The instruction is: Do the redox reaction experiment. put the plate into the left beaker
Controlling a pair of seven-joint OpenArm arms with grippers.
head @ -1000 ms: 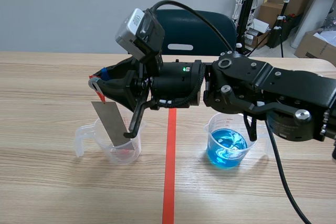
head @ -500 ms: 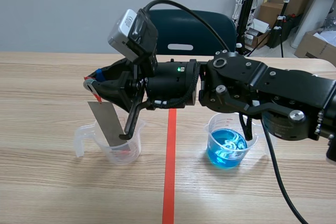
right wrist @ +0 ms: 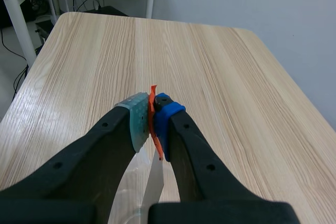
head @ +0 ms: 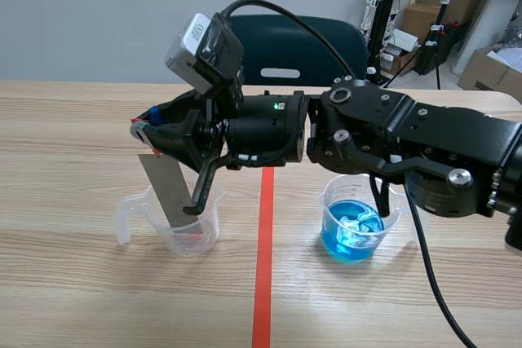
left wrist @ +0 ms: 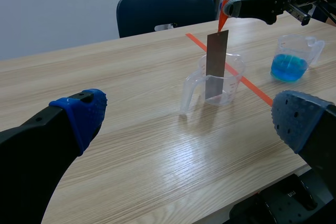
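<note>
Right end effector [head: 147, 131], grasping plate [head: 167, 189] in left beaker [head: 201, 236], shifted; left end effector [left wrist: 191, 119] released; blue beaker [head: 352, 234] apart.

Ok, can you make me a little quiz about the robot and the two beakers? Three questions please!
1. True or false: the left gripper is holding the grey plate.
2. What colour is the liquid in the right beaker? A) red B) blue C) green
3. Fill in the gap: the plate's lower end is ____ the left beaker.

Key
1. False. The left gripper is open and holds nothing. The right gripper pinches the plate at its top.
2. B
3. inside
</note>
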